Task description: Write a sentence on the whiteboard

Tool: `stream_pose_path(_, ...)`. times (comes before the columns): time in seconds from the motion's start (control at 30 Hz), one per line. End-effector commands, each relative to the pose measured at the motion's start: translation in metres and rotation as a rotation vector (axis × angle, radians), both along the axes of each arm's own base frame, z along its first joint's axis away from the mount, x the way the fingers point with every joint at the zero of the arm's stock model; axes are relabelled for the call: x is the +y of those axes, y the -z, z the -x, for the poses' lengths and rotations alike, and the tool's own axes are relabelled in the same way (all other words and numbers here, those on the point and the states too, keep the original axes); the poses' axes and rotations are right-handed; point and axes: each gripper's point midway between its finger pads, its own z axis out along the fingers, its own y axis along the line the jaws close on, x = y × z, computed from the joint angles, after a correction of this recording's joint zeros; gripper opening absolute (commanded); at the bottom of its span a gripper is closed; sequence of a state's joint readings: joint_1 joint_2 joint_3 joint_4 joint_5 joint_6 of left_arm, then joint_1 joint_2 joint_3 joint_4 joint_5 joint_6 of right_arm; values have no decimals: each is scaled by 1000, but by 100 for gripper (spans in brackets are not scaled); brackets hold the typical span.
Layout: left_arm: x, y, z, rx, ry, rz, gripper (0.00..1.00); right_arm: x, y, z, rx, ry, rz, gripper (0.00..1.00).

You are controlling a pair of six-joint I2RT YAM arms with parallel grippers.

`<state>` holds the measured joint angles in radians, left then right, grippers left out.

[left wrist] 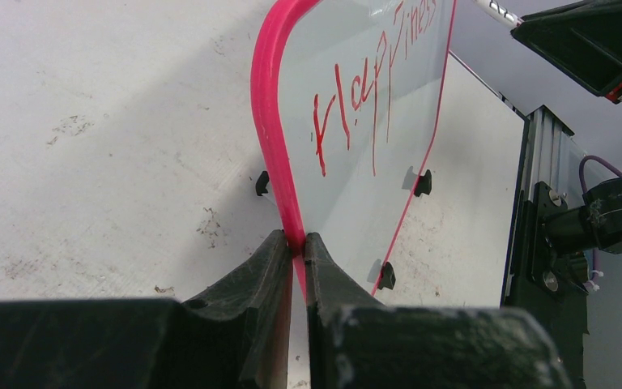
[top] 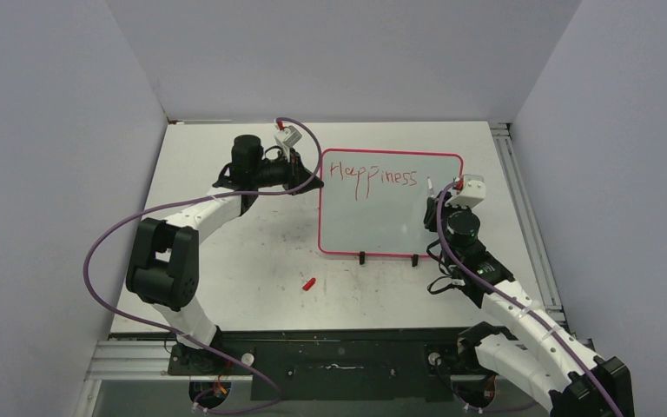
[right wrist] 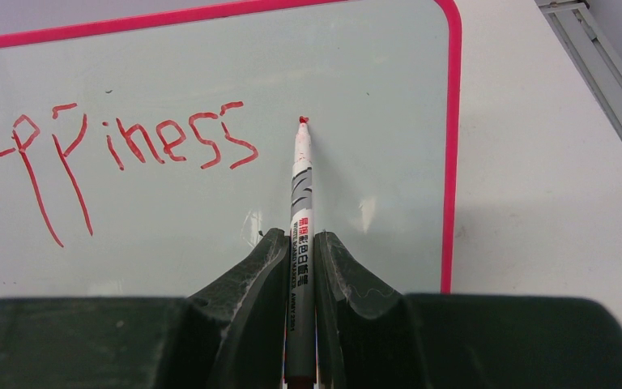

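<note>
Writing: the sentence (top: 373, 176) reads "Happiness" in thin red strokes along the top of the whiteboard (top: 382, 221).
Whiteboard: glossy pale panel with rounded corners, pink-red rim and black clip feet, on the scuffed white surface (top: 252, 252) between the arms.
Left fingers (left wrist: 291, 245): pinched on the board's left rim.
Right fingers (right wrist: 300, 237): clamped on a slim marker (right wrist: 301, 178), its red tip just right of the last "s"; barrel print unreadable.
Cap (top: 309, 283): small, red, loose near the board.
</note>
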<state>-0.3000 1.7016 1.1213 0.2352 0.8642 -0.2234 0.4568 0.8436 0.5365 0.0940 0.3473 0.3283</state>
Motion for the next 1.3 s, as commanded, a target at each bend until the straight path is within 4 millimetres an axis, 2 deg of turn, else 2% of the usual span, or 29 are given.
stream_pose_path(0.0,1,-43,0,-139,10,33,0,0,-5,6,-4,-7,-35,5)
stream_pose_path(0.23,1,-44,1,-142,11,34,0,3,-1,14,10,-22,-43,5)
stream_pose_path(0.5,1,-46,2,-146,11,35,0,4,-24,14,-42,-32,-48,5)
stream_pose_path(0.8,1,-46,2,-148,10,34,0,6,-41,4,-98,-26,-44,5)
stream_pose_path(1.27,1,-46,1,-149,9,31,0,5,-36,-4,-95,-6,-25,5)
